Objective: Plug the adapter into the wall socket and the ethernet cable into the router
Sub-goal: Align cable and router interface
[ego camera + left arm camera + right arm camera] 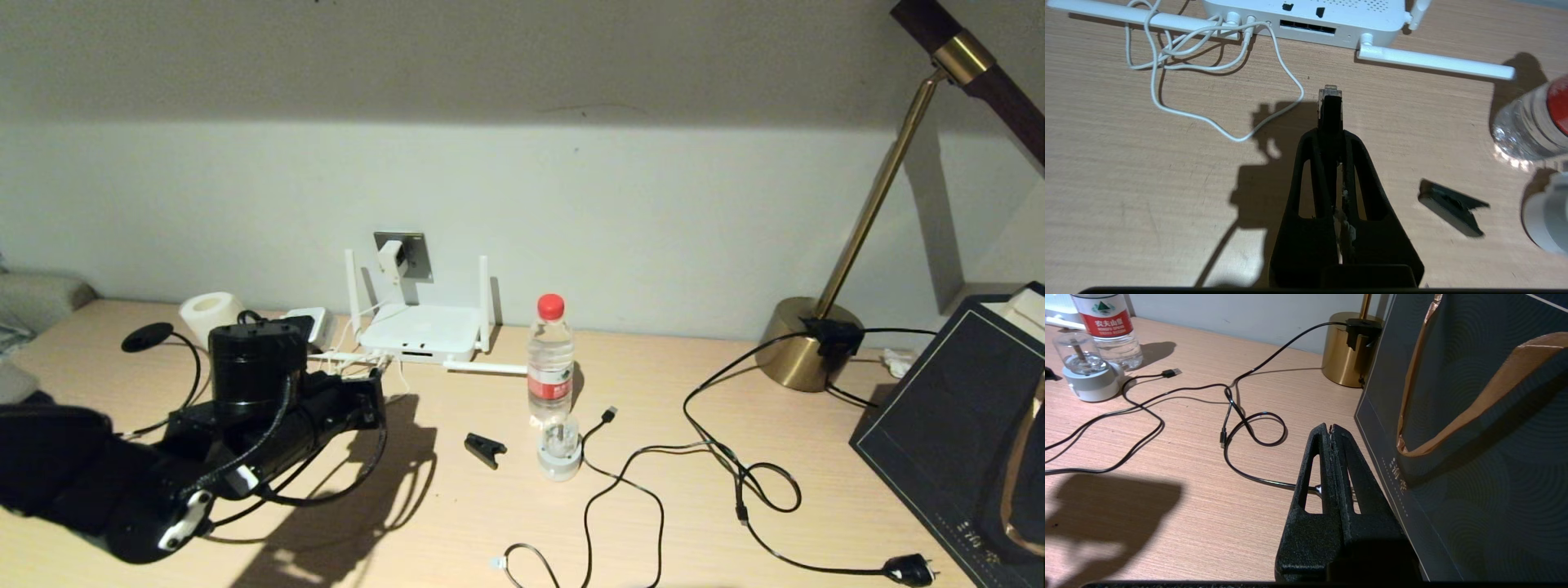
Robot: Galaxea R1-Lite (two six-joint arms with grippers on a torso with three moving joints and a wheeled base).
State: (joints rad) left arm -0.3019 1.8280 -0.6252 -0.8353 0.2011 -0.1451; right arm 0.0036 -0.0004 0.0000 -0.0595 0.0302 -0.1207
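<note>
Ethernet cable in left gripper

Bare desk is left between the left gripper and the router; the white cord loops at upper left, the black clip lies lower right.

head high, wrists near desk

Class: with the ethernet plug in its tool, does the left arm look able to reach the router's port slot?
Probably yes. The left tool holds the ethernet cable aimed at the router; only bare desk lies between.
</note>
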